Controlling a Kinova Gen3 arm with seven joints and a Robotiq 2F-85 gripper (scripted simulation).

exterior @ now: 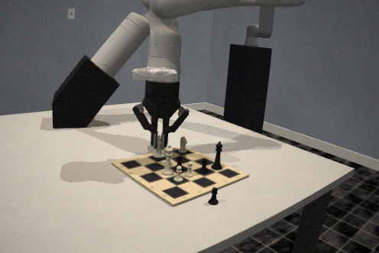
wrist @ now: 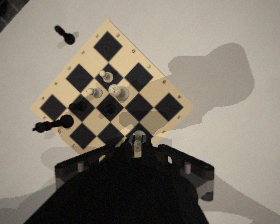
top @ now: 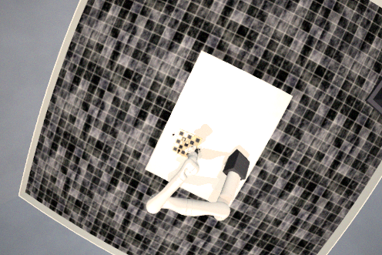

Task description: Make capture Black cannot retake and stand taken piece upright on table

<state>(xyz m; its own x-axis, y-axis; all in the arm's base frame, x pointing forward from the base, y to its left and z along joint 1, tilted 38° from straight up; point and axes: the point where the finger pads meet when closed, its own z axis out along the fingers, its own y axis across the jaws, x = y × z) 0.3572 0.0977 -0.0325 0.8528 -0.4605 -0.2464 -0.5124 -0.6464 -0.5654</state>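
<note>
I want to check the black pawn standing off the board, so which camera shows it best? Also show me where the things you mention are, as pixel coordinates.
The exterior view: there the black pawn (top: 173, 135) (exterior: 213, 196) (wrist: 65, 35) stands upright and unobstructed, its whole outline visible. The wrist view shows it from above, foreshortened; the top view shows only a dark speck.
</note>
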